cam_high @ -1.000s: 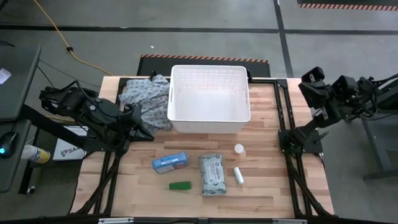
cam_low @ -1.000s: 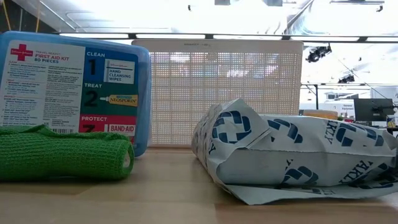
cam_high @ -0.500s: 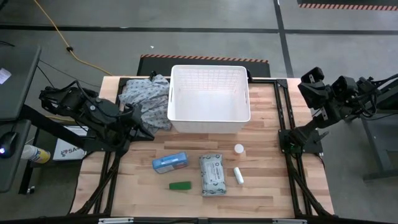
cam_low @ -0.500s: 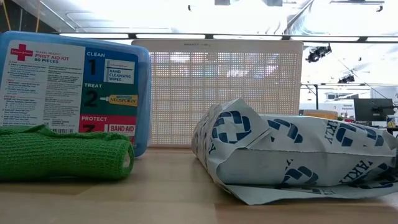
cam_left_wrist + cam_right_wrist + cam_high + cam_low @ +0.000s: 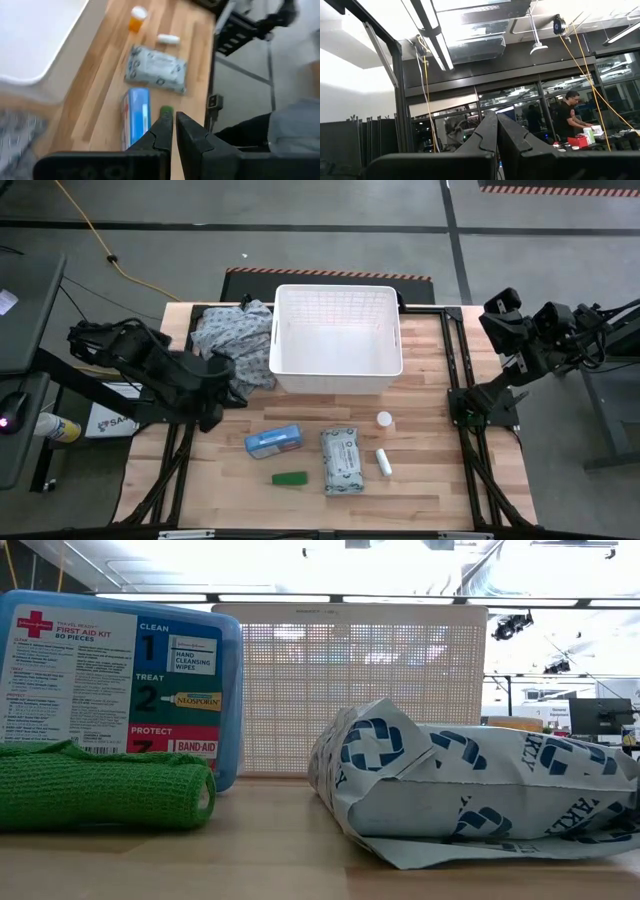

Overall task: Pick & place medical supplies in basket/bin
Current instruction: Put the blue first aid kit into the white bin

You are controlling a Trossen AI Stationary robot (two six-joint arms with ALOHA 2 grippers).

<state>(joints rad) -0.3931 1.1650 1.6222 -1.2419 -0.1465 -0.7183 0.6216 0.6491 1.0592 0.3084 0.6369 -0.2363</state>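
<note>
White gridded basket (image 5: 337, 330), green bar (image 5: 290, 478), prob. orange vial (image 5: 136, 19).

1. White gridded basket (image 5: 337, 330): upright at the far middle of the surface, nothing visible inside.
2. Blue-white first-aid box (image 5: 273, 440): standing on its edge, nearer than the basket, towards the left.
3. Green bar (image 5: 290, 478): flat, nearest the front edge, just in front of the box.
4. Grey-white soft pack (image 5: 343, 460): flat, right of the packet.
5. White-capped orange vial (image 5: 384, 420): upright, right of the pack.
6. White tube (image 5: 383, 461): lying flat, in front of the vial.
</note>
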